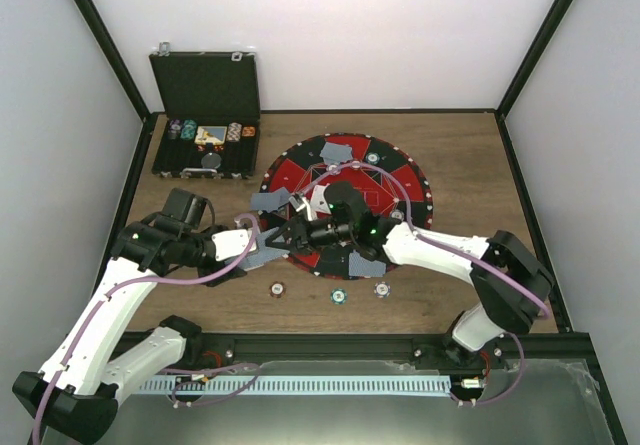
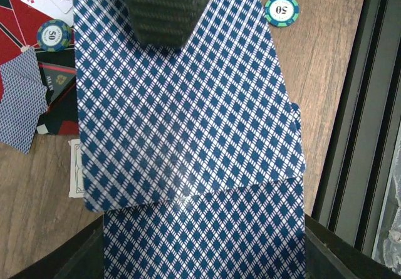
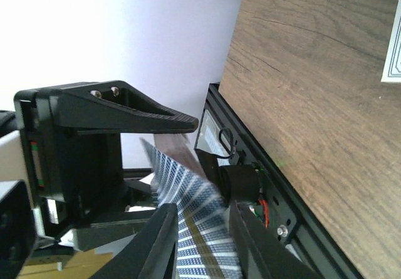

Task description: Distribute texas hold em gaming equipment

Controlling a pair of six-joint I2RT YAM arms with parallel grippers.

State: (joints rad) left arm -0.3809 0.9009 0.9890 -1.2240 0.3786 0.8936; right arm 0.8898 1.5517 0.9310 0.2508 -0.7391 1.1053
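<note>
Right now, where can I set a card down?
Bare table right of the poker mat, and behind it beside the black case. Crowded: the mat's left edge, where left gripper and right gripper meet; poker chips in front.

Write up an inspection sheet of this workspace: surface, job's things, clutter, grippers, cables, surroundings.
Surface: brown wooden table with a round red-and-black poker mat at its middle.
Job's things: fanned deck of blue-checked playing cards; three striped poker chips on the wood near the mat's front edge; face-down cards on the mat.
Clutter: open black hinged case at the far left, chips inside.
Grippers: left gripper shut on the deck; right gripper has one blue-checked card between its fingers, grip unclear.
Cables: purple cables loop along both arms.
Surroundings: white walls, black frame posts; a white slotted strip and clear plastic beyond the table's front edge.
</note>
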